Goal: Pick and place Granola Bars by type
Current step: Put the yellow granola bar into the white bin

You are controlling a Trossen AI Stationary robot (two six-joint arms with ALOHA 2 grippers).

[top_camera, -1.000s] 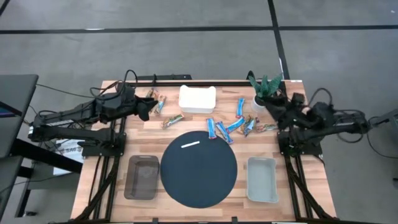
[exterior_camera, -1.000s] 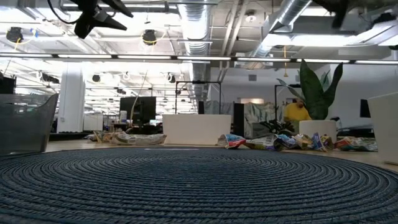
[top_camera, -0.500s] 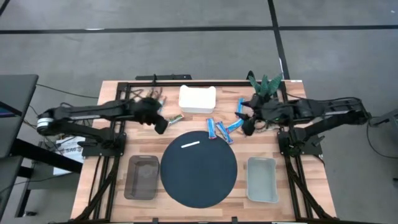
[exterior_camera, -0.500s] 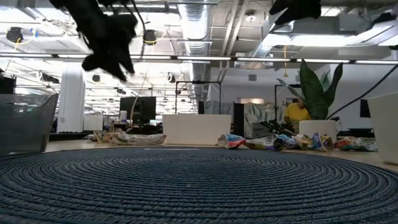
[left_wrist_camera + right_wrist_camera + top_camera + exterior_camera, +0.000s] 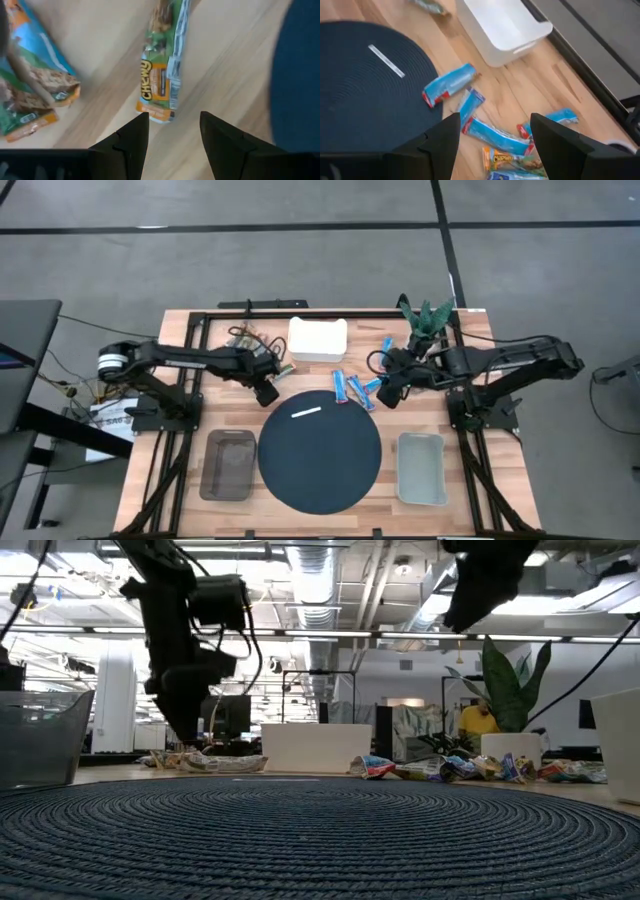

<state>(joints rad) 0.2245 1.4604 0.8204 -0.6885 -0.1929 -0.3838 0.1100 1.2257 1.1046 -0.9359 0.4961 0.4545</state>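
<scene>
Several blue bars (image 5: pixel 350 388) lie on the wood by the far right rim of the dark round mat (image 5: pixel 320 470); they also show in the right wrist view (image 5: pixel 450 84). A green and orange bar (image 5: pixel 162 65) lies flat near the mat's far left rim (image 5: pixel 282 369), with more green and tan bars (image 5: pixel 250 340) behind it. My left gripper (image 5: pixel 265 391) is open, low over the wood, just short of the green bar's near end (image 5: pixel 172 125). My right gripper (image 5: pixel 388 392) is open, higher up, to the right of the blue bars (image 5: pixel 492 135).
A white bin (image 5: pixel 318 338) stands at the far middle, and a potted plant (image 5: pixel 425 320) at the far right. A clear grey bin (image 5: pixel 228 465) and a pale bin (image 5: pixel 420 468) flank the mat near the front. A white strip (image 5: pixel 306 412) marks the mat.
My left gripper has come down by the green and orange bar. My right gripper has swung from the far right corner toward the table's left, to the blue bars, and come lower. No bar has moved.
</scene>
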